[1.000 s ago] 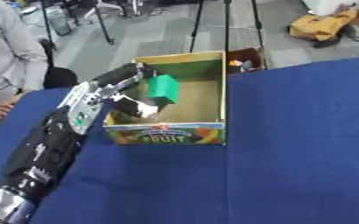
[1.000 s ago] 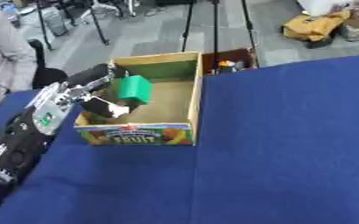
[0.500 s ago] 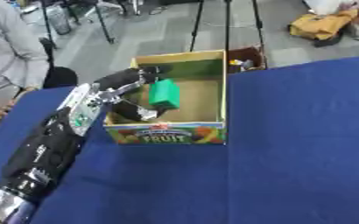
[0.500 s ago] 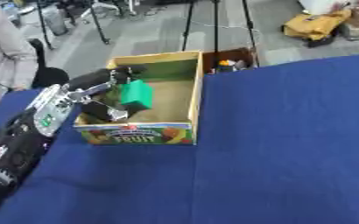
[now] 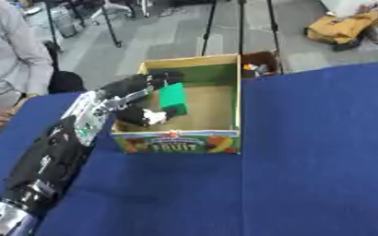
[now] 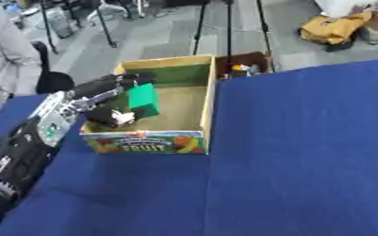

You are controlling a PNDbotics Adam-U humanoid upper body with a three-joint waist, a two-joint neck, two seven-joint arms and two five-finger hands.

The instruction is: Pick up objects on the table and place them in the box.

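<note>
My left hand reaches into the box, fingers curled around a green block; the box front reads "FRUIT" on my blue desk.

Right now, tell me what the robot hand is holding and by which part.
The left robot hand holds the green block inside the box, fingers at its upper end, thumb lower down.

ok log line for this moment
left hand | holding green block | over box | not released | right hand out of view
</note>
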